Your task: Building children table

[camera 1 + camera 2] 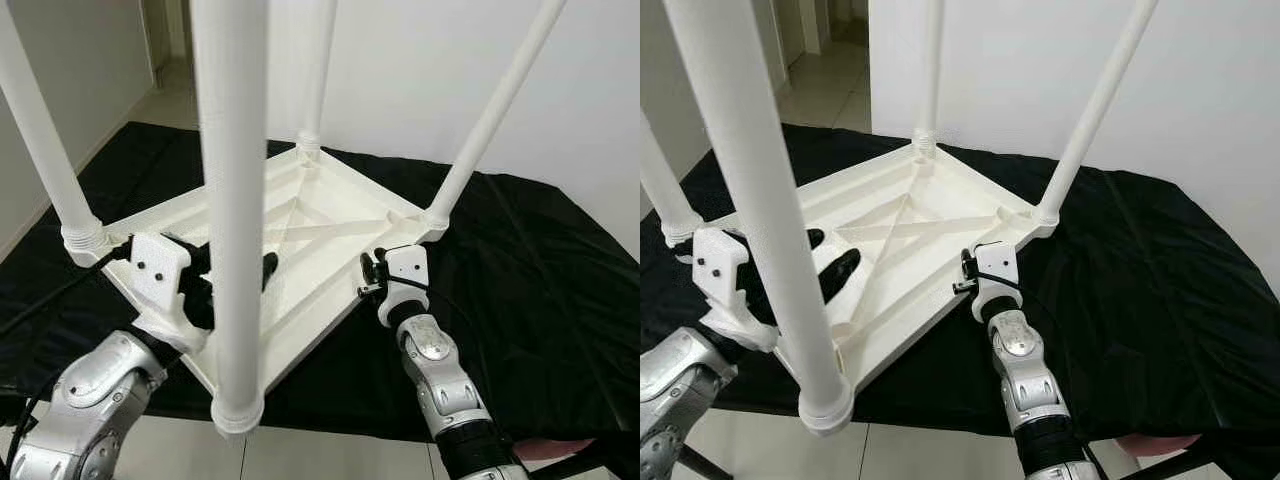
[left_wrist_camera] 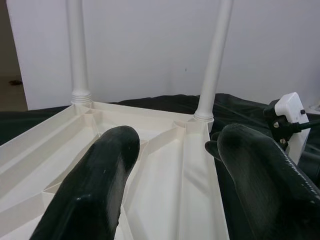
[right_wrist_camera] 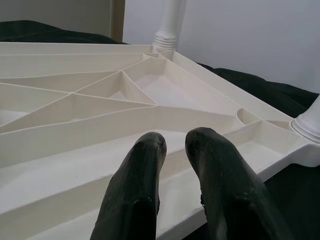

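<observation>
The white table [image 1: 330, 240] lies upside down on the black cloth [image 1: 540, 300], with all four legs [image 1: 232, 200] standing up. The left gripper [image 2: 165, 165] is spread wide over the near edge. The right gripper [image 3: 175, 145] has its fingers almost pressed together on the rim and pinches nothing. For turning it over, I think both should grip opposite edges firmly and lift together, keeping clear of the legs.

The table [image 1: 330, 225] is moulded in smooth white plastic with a slight sheen, legs [image 1: 232, 200] included. It is laid on a black cloth [image 1: 520, 280], faintly glossy and creased. Glossy tiles [image 1: 300, 455] are seen nearest.
</observation>
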{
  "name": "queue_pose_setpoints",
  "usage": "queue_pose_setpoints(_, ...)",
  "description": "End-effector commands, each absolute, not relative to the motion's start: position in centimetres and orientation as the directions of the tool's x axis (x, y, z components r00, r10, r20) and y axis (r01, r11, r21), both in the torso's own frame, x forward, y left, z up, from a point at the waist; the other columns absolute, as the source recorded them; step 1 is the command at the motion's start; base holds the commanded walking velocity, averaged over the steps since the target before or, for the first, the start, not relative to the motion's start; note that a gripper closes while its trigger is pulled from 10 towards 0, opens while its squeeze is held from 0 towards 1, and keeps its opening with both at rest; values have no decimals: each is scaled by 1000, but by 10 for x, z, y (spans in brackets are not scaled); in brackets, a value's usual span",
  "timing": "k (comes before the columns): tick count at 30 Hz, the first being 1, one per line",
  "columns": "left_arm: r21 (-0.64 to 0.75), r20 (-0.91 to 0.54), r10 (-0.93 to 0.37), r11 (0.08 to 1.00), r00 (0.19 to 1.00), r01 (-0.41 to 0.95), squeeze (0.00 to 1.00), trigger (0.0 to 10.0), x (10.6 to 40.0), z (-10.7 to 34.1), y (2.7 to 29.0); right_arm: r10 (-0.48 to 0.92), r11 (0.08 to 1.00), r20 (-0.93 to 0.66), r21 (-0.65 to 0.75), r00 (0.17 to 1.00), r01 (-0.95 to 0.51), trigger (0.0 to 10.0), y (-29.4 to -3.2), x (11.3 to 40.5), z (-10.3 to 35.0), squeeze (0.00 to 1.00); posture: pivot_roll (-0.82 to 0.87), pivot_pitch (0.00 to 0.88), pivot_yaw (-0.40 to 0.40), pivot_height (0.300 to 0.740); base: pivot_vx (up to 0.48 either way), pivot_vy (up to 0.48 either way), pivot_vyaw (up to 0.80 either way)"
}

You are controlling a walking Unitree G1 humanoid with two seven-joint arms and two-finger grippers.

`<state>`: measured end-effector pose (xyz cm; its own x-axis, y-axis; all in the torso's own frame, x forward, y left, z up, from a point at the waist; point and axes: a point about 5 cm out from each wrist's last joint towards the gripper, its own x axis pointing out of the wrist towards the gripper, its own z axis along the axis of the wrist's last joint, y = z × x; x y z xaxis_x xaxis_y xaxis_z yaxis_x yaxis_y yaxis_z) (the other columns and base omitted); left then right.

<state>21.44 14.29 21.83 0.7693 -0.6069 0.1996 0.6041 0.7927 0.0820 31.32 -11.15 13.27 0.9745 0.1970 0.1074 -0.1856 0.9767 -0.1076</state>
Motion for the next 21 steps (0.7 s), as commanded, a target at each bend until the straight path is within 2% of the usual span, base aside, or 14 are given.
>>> queue_pose_setpoints(1, 90, 189, -663, 747, 725, 659, 0, 10000, 210, 218, 138, 165, 982, 85, -110, 983, -156, 10000, -116, 313, 128, 0, 134, 0, -72, 740, 0, 0, 0)
queue_pose_setpoints(3, 91, 181, -662, 748, 727, 658, 0, 10000, 209, 218, 139, 156, 983, 84, -106, 984, -146, 10000, -117, 313, 128, 0, 140, 0, -72, 740, 0, 0, 0)
queue_pose_setpoints(5, 86, 153, -660, 750, 735, 656, 0, 10000, 209, 214, 145, 76, 992, 75, -107, 994, -68, 10000, -123, 313, 125, 0, 136, 0, -80, 740, 0, 0, 0)
queue_pose_setpoints(7, 122, 124, -654, 756, 746, 643, 0, 10000, 210, 212, 156, -17, 998, 73, -51, 997, 21, 10000, -130, 316, 128, 0, 129, 0, -78, 740, 0, 0, 0)
queue_pose_setpoints(11, 133, 125, -653, 757, 747, 640, 0, 10000, 211, 214, 157, -64, 997, 77, -42, 995, 67, 10000, -135, 320, 130, 0, 120, 0, -89, 740, 0, 0, 0)
queue_pose_setpoints(13, 122, 141, -647, 762, 749, 636, 0, 10000, 211, 219, 158, -180, 981, 59, -65, 982, 183, 10000, -149, 327, 132, 0, 118, 0, -108, 740, 0, 0, 0)
queue_pose_setpoints(21, 130, 138, -650, 760, 748, 636, 0, 10000, 208, 221, 158, -263, 962, 24, -64, 964, 264, 10000, -160, 339, 134, 0, 124, 11, -104, 740, 0, 0, 0)
